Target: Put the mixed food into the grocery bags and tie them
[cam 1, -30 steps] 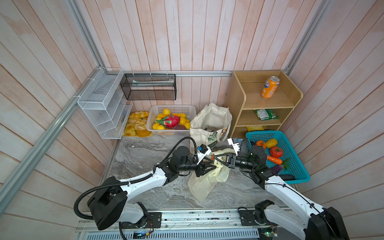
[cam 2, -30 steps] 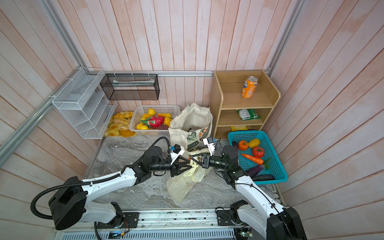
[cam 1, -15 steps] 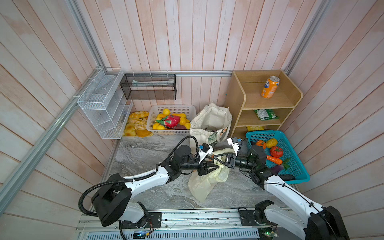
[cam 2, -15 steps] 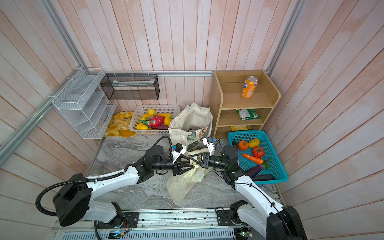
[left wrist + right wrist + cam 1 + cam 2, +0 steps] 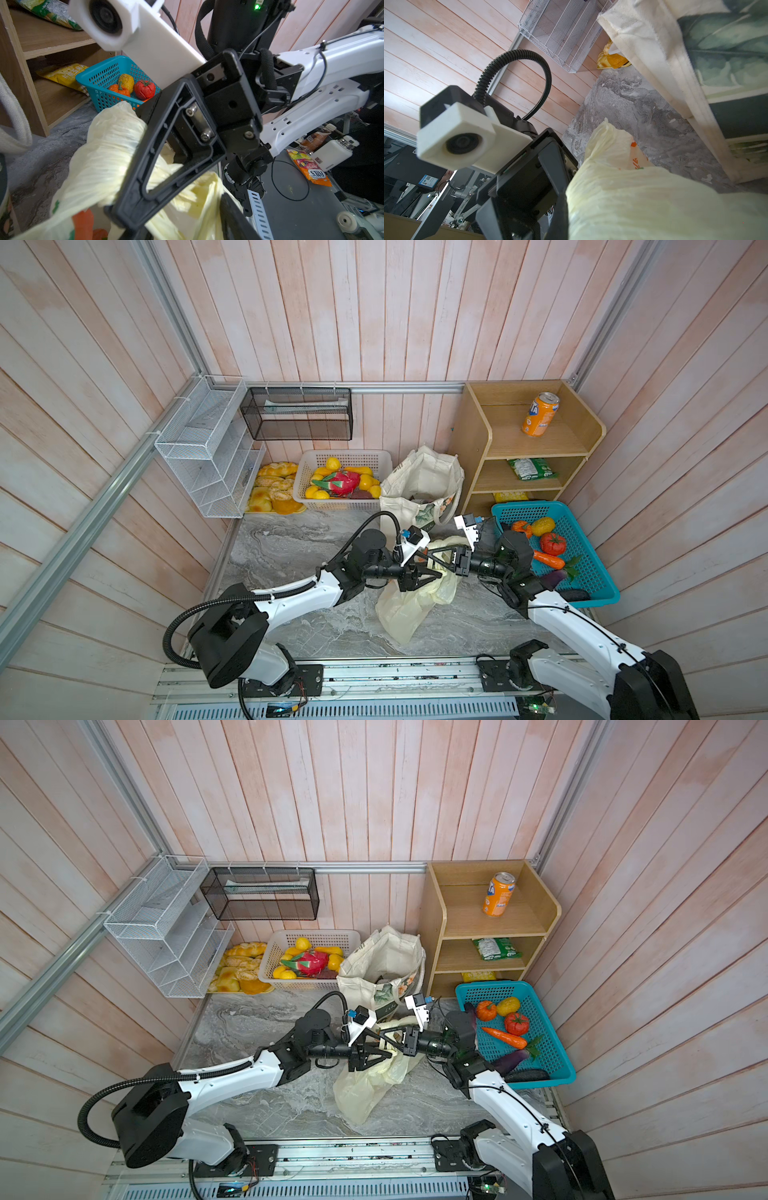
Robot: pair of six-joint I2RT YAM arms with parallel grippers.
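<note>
Both handles need tying: right gripper is clamped on the plastic bag, left gripper apart beside it, so I'd keep the plastic taut while crossing.

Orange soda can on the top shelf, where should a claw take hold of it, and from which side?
Grip the orange soda can around the middle of its round body, with the claw closing on opposite sides. It is probably best to come from the open front or from above: the can stands upright on the top board of the wooden shelf unit, which is walled behind and on both sides.
</note>
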